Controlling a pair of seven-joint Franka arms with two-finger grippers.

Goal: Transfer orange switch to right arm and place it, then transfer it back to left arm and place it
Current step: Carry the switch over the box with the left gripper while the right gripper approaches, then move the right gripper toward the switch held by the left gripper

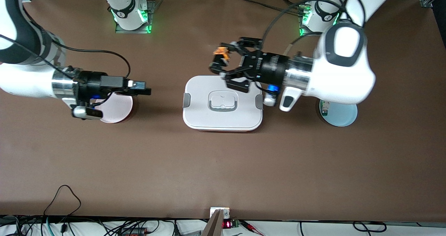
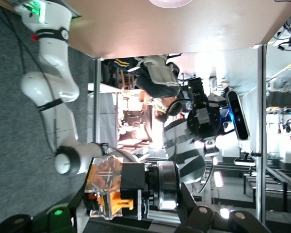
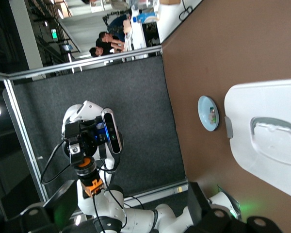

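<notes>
box (image 1: 223, 105) nearest; left end effector (image 1: 223, 62) grips orange switch (image 1: 221, 52) (black body shows at wrist); right end effector (image 1: 141, 88) wide.

Pink plate (image 1: 116, 107) sits right under the right arm's tool, and the blue plate (image 1: 339, 114) with a little white-and-green part (image 1: 324, 107) sits below the left arm's wrist.

Brown worktop (image 1: 223, 166) in a lab room.
You see grey carpet floor (image 3: 136, 136), a metal frame rail (image 3: 77, 60), and cables (image 1: 62, 225) along the worktop's near edge.
</notes>
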